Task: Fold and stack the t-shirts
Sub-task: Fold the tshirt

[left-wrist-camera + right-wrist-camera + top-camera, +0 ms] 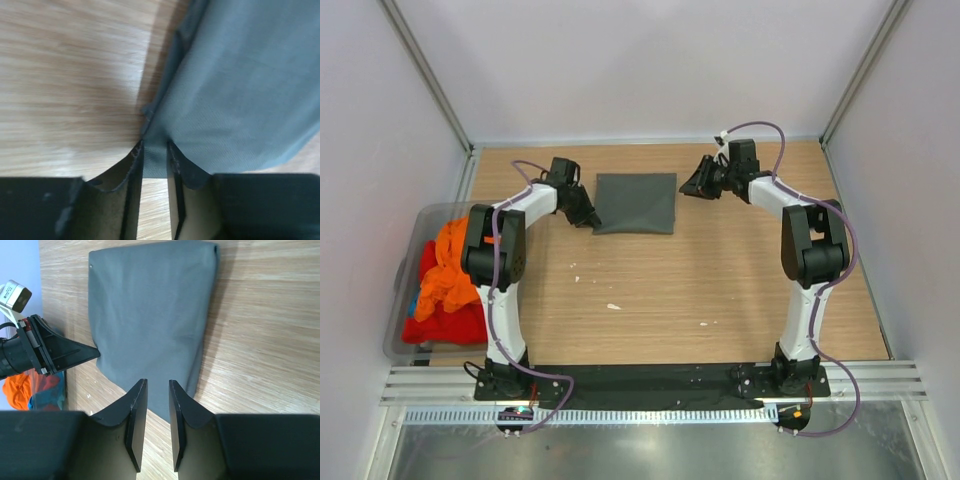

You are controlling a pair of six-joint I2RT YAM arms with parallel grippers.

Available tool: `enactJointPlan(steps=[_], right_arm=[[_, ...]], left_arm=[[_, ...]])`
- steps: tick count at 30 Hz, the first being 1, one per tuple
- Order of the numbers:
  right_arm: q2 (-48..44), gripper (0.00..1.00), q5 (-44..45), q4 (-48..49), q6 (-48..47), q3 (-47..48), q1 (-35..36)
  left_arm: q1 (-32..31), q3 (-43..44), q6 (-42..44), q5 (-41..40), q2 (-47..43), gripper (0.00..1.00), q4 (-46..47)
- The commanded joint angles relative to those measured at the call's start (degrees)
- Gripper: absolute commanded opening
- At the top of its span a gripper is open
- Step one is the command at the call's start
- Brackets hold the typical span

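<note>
A dark grey-green t-shirt [636,203] lies folded into a rectangle at the back middle of the table. My left gripper [588,216] is at its near left corner. In the left wrist view the jaws [155,145] stand close together with the shirt's corner [240,85] filling the gap between them. My right gripper [695,186] hovers just off the shirt's far right edge, its jaws a little apart and empty [157,382]. The shirt [150,315] lies ahead of it. Orange [450,265], red [445,322] and blue [413,300] t-shirts lie bunched in the bin.
A translucent grey plastic bin [408,255] stands at the table's left edge beside the left arm. White walls and metal rails close in the table at the back and sides. Small white specks [613,306] lie on the wood.
</note>
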Motion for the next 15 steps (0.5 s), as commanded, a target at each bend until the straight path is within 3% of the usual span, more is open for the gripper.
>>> enactJointPlan(steps=[1, 3, 5, 9, 12, 15], right_arm=[[-4.1, 0.29, 0.7, 2.2, -0.8, -0.2, 0.3], [-4.3, 0.27, 0.9, 2.0, -1.0, -0.3, 0.5], [-4.5, 0.27, 1.1, 1.7, -1.1, -0.3, 0.7], [-5.1, 0.27, 1.9, 0.5, -1.8, -0.5, 1.1], [-5.7, 0.27, 3.5, -2.3, -2.7, -0.2, 1.6], [-7.4, 0.36, 4.7, -8.6, -5.4, 0.6, 2.5]], left_arm=[[-0.3, 0.0, -2.0, -5.6, -1.0, 0.23, -3.6], [-0.5, -0.9, -3.3, -5.7, -1.8, 0.17, -3.7], [-0.8, -1.2, -3.7, -5.3, -2.6, 0.17, -4.1], [-0.9, 0.6, -4.2, -5.6, -3.4, 0.32, -8.2], [-0.9, 1.6, -4.0, -7.7, -5.2, 0.36, -10.3], [-0.9, 3.6, -2.8, -9.0, -7.6, 0.40, -14.9]])
